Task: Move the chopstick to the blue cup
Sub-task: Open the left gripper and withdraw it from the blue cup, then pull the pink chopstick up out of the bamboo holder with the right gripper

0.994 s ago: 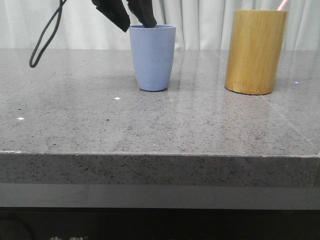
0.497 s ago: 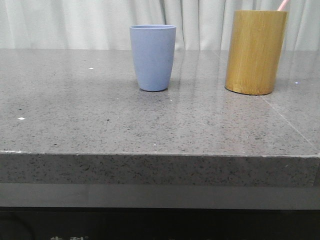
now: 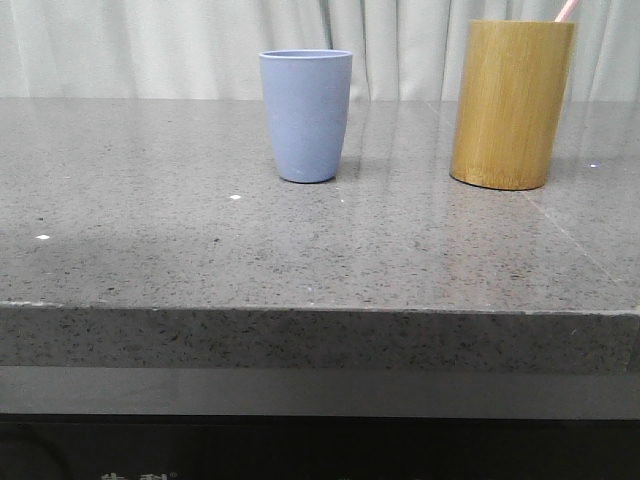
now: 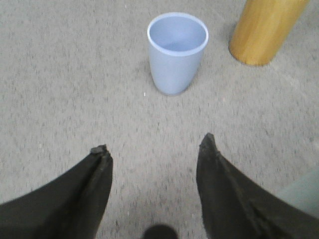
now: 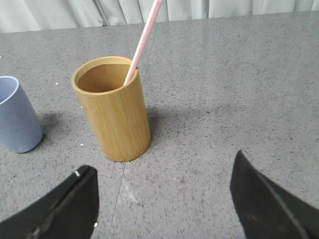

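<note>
Both claws, left (image 4: 153,149) and right (image 5: 164,172), hang spread and unladen; the chopstick (image 5: 144,40) leans inside the bamboo holder (image 5: 113,112).

The chopstick (image 5: 145,36) has its lower part hidden inside the bamboo holder (image 5: 114,112) and its upper end cut off by the frame's top edge; in the front view only its pink tip (image 3: 567,10) shows, upper right
</note>
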`<action>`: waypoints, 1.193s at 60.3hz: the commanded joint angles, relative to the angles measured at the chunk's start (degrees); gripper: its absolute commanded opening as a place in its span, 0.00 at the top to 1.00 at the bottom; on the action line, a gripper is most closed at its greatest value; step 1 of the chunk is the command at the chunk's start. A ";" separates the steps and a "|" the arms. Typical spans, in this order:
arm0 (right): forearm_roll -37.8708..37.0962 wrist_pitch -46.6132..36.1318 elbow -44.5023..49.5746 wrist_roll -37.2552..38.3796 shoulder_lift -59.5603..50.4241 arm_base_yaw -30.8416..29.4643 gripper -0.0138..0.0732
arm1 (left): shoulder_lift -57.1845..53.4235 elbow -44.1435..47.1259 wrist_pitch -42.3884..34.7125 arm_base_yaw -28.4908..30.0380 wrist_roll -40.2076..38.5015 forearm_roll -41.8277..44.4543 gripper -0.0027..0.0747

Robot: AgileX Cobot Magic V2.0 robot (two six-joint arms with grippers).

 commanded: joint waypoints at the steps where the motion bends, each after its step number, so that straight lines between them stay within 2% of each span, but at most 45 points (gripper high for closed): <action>1: 1.66 -6.71 -4.05 -0.25 4.41 -0.07 0.20 | -4.42 2.12 -4.93 -0.43 -0.03 -0.50 0.46; 12: 2.12 -5.60 -12.50 -0.25 15.60 -0.07 0.20 | -8.09 4.70 -4.90 -0.43 -0.03 -0.50 0.46; 27: 6.46 -4.03 -24.71 -0.25 29.58 -0.07 0.20 | -7.93 4.70 -4.90 -0.43 -0.03 -0.50 0.46; 36: 11.22 -3.53 -30.75 -0.25 35.67 -0.07 0.20 | -7.78 4.70 -4.90 -0.43 -0.03 -0.50 0.46; 49: 13.93 -3.19 -37.04 -0.25 42.82 -0.07 0.21 | -7.78 4.70 -4.90 -0.43 -0.03 -0.50 0.46; 54: 14.32 -2.44 -38.27 -0.25 44.30 -0.07 0.30 | -7.78 4.70 -4.90 -0.43 -0.03 -0.50 0.46; 64: 14.32 -2.58 -38.41 -0.25 44.87 -0.07 0.60 | -7.78 4.70 -4.90 -0.43 -0.03 -0.50 0.46; 72: 14.32 -2.06 -39.02 -0.58 44.87 -0.07 0.79 | -7.78 4.70 -4.90 -0.43 -0.03 -0.50 0.46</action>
